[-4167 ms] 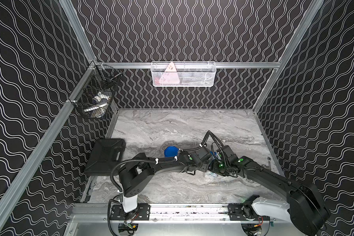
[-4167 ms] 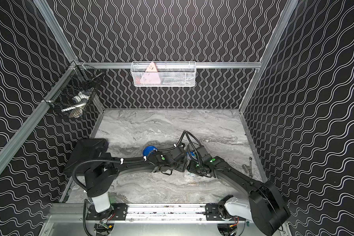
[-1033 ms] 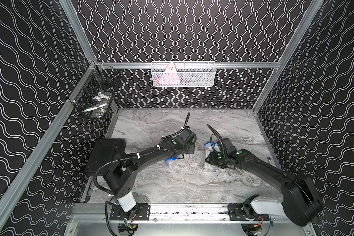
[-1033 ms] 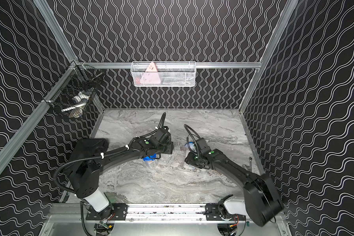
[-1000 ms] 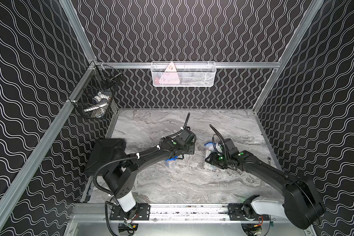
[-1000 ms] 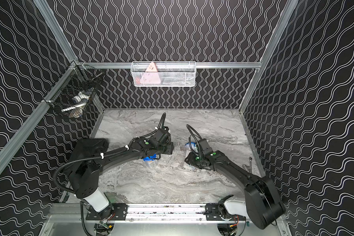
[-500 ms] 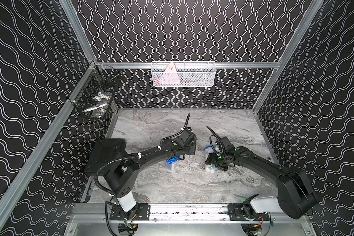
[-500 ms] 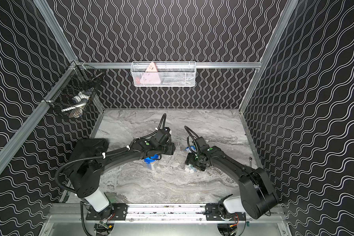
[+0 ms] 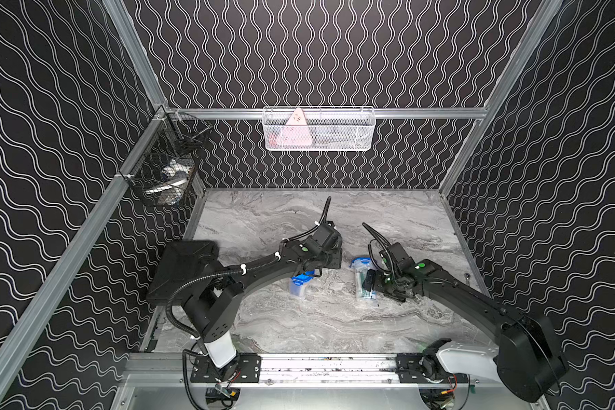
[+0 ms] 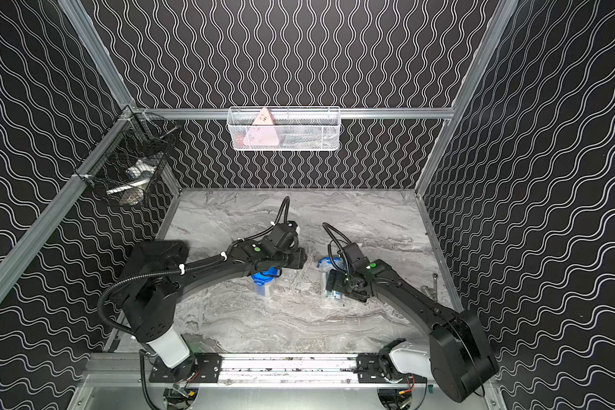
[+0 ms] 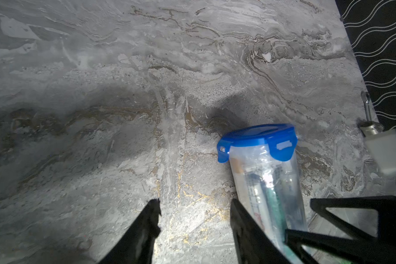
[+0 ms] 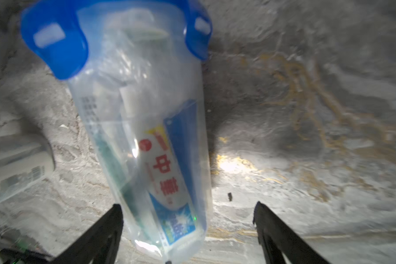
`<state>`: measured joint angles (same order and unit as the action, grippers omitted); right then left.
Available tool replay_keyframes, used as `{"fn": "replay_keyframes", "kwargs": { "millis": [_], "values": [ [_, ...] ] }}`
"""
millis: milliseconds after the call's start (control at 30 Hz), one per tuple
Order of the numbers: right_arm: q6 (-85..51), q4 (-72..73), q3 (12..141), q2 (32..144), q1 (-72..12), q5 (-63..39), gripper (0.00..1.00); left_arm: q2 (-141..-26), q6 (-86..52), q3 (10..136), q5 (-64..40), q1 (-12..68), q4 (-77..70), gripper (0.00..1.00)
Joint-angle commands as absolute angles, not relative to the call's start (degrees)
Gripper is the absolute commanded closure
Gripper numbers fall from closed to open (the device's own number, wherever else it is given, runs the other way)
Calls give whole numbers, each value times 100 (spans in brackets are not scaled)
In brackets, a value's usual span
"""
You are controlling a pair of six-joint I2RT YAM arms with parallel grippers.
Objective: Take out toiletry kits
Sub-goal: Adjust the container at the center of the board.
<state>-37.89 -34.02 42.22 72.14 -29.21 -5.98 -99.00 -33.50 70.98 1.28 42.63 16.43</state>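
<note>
The right claw (image 12: 188, 228) is spread wide. Its black fingers (image 12: 105, 233) flank the lower end of one toiletry kit (image 12: 146, 137), a clear cup with a blue lid (image 12: 55, 45) and a toothpaste tube (image 12: 167, 173) showing through its wall. The cup sits close against one finger and well clear of the other, so nothing is pinched. In both top views this kit (image 9: 364, 284) (image 10: 331, 284) stretches lengthwise on the grey marble tabletop (image 9: 299, 326), lid toward the back wall. Whether its whole length rests flat I cannot tell.

The left claw (image 11: 194, 219) is partly spread, with only bare tabletop between its fingers. One finger stands just beside the same kit's clear wall (image 11: 268, 182), but contact cannot be judged. In a top view this claw (image 9: 336, 261) hangs near the lid end of that cup.

The second kit (image 9: 300, 284) (image 10: 263, 282) stands upright near the middle of the tabletop, its blue lid partly under the left arm — apart from both claws.

Further out, a black hard case (image 9: 183, 269) lies at the tabletop's left edge. A black wire basket (image 9: 167, 170) hangs on the left wall and a white wire basket (image 9: 318, 129) on the back wall — both hold items too small to make out.
</note>
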Motion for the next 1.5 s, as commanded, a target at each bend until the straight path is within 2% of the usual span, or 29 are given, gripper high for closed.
{"fn": "replay_keyframes", "kwargs": {
  "millis": [0, 267, 367, 467, 500, 600, 700, 800, 833, 900, 933, 1000, 1167, 1267, 1333, 1467],
  "values": [
    [-3728, -2600, 4075, 7305, -2994, -912, 9, -9951, -3365, 7232, 17, 4285, 1600, 46],
    [-3622, -1830, 3841, 7620, -3006, -911, 14, -9870, -3425, 7260, -35, 4284, 1624, 46],
    [-3550, -2113, 3943, 7828, -3012, -423, 26, -9814, -3447, 7295, -1, 4281, 1690, 47],
    [-3547, -2776, 4274, 8125, -3119, 387, 49, -9728, -3506, 7372, 127, 4276, 1830, 47],
    [-3591, -3128, 4473, 8238, -3204, 761, 54, -9689, -3521, 7400, 214, 4281, 1876, 47],
    [-4047, -4565, 5358, 8705, -3510, 2068, 60, -9537, -3559, 7448, 421, 4272, 2005, 47],
    [-4548, -6020, 6379, 9506, -3800, 2883, 63, -9374, -3603, 7453, 664, 4272, 2153, 47],
    [-4938, -6986, 7091, 10129, -4021, 3668, 60, -9198, -3678, 7379, 964, 4273, 2303, 46],
    [-4965, -7121, 7166, 10203, -4073, 3793, 54, -9150, -3696, 7351, 1019, 4273, 2347, 46],
    [-4829, -7063, 7239, 10221, -4244, 3785, 30, -9048, -3708, 7277, 1133, 4264, 2512, 46],
    [-4719, -6892, 7227, 10170, -4376, 3661, 23, -8983, -3738, 7221, 1172, 4255, 2553, 46],
    [-4423, -6292, 7127, 9976, -4583, 3188, 17, -8812, -3810, 7047, 1234, 4220, 2617, 46],
    [-4061, -5172, 6940, 9657, -4606, 2061, 16, -8402, -3932, 6708, 1293, 4094, 2662, 45],
    [-4090, -5015, 6847, 9319, -4592, 1906, 16, -8341, -3883, 6718, 1243, 4078, 2731, 45],
    [-4120, -4789, 6571, 8796, -4457, 1700, 16, -8350, -3876, 6728, 1201, 4073, 2738, 45],
    [-4180, -3940, 5554, 7313, -3584, 734, 15, -8419, -3847, 6759, 941, 4073, 2645, 45]
  ]
}}
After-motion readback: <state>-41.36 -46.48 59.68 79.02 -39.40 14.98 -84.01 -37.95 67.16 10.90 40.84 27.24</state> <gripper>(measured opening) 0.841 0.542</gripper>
